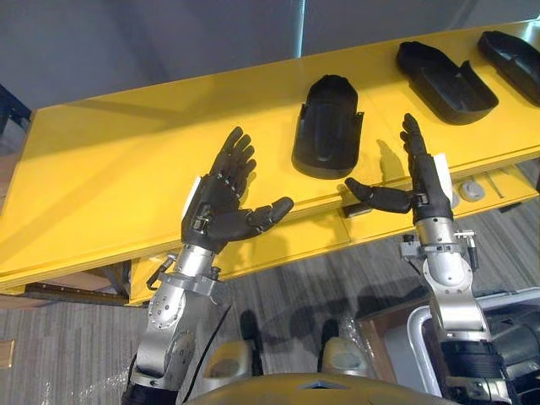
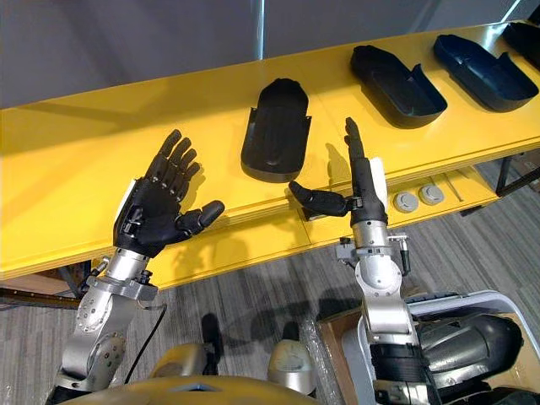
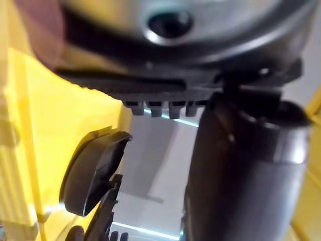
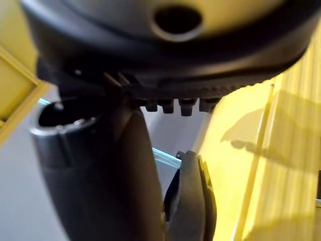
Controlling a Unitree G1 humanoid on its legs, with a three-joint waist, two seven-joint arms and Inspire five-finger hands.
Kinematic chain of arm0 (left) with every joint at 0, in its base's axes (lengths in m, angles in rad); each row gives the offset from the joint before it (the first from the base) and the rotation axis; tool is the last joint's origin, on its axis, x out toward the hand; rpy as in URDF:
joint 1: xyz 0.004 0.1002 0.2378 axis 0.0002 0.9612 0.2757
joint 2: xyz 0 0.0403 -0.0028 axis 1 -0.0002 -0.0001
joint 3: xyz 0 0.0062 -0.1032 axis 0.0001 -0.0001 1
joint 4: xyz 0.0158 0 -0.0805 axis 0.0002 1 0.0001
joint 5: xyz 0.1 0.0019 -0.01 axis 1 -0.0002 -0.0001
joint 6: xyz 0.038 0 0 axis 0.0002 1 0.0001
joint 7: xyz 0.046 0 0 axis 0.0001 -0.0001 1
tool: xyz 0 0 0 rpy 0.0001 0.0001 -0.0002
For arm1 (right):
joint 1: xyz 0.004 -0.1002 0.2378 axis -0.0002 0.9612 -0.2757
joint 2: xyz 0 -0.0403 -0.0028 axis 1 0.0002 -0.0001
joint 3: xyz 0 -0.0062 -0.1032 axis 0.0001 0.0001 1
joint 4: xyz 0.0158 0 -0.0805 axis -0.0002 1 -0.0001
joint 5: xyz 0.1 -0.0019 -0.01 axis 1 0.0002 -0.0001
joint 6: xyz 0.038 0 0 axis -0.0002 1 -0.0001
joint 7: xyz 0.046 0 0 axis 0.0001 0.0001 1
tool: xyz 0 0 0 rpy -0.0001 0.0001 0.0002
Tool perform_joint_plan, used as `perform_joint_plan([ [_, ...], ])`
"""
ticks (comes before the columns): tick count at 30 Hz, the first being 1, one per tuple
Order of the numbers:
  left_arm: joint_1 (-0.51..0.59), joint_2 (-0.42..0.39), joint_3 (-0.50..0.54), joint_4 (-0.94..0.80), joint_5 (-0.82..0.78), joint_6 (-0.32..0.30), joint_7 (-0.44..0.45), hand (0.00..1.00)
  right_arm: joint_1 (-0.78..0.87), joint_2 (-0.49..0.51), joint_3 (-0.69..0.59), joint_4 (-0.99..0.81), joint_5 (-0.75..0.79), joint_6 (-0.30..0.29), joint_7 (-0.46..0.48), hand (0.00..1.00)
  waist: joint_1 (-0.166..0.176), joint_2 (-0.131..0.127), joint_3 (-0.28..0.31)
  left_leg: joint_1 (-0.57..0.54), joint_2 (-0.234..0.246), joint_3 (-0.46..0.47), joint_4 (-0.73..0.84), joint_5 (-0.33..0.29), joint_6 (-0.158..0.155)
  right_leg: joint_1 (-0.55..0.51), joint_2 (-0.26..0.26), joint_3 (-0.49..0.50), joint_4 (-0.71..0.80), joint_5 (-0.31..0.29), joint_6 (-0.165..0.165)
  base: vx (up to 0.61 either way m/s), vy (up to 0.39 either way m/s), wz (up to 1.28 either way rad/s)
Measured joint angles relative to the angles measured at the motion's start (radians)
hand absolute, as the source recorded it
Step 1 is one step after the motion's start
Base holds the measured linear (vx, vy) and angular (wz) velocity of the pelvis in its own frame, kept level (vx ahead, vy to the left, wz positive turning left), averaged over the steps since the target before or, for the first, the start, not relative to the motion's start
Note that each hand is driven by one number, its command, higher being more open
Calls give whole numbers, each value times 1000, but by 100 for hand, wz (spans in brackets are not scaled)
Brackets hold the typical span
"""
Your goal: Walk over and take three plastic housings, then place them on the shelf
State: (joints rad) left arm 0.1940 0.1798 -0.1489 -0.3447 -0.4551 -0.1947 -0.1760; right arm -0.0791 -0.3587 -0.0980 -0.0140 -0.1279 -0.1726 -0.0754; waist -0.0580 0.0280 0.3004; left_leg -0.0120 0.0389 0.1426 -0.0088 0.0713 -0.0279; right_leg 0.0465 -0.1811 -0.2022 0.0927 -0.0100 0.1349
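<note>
Plastic housing (image 1: 329,126), black, one of at least four on the yellow bench (image 1: 126,169). It lies hollow side up between the two robot hands, nearer the right one. Its long axis runs away from the robot, with the rounded end far and the squarer end at the bench's near edge.

Left robot hand (image 1: 221,198): open, palm facing inward, fingers spread, holding nothing.

Right robot hand (image 1: 424,181): open, fingers straight and pointing away, thumb stretched toward the housing's near end. Contact cannot be told.

Second housing (image 1: 445,83) and third housing (image 1: 510,55): beyond and outward of the right robot hand, both lying slantwise.

Step judged: closing in for the first pick-up. Best to bring the palms against the two long side walls, square to that axis. Press evenly and lift level, so the shell neither twists nor slides off the edge.
</note>
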Motion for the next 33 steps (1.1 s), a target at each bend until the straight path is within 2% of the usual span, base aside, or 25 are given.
perform_joint_plan([
  [5, 0, 1, 0, 24, 0, 0, -1, 100, -46, -3, 12, 75, -19, 35, 0, 100, 11, 2, 7, -18, 1, -15, 32, -8, -1, 1, -2, -15, 11, -2, -3, -18, 6, 10],
  [16, -1, 16, 0, 33, -1, 0, -9, 100, -179, -30, 14, 208, -24, 53, -5, 100, 28, 12, 21, -54, 2, -41, 95, -23, 2, 2, -5, -40, 30, -6, -7, -27, 6, 7],
  [23, -1, 16, -2, 42, -1, 0, -22, 100, -226, -30, 21, 257, -21, 59, -46, 100, 31, 15, 24, -70, 2, -49, 115, -25, 0, -2, -5, -46, 32, -6, -8, -8, 2, 2],
  [27, -1, 15, -6, 43, -1, 0, -37, 100, -262, -30, 19, 259, -22, 65, -83, 100, 29, 28, 51, -82, 3, -52, 134, -29, -1, -7, -5, -46, 41, -6, -9, 0, 0, 0],
  [33, -1, 16, -17, 44, 0, -1, -64, 100, -270, -30, 19, 264, -2, 64, -81, 100, 29, 30, 54, -85, 4, -50, 145, -35, -1, -11, -5, -45, 45, -7, -11, 0, 0, 0],
])
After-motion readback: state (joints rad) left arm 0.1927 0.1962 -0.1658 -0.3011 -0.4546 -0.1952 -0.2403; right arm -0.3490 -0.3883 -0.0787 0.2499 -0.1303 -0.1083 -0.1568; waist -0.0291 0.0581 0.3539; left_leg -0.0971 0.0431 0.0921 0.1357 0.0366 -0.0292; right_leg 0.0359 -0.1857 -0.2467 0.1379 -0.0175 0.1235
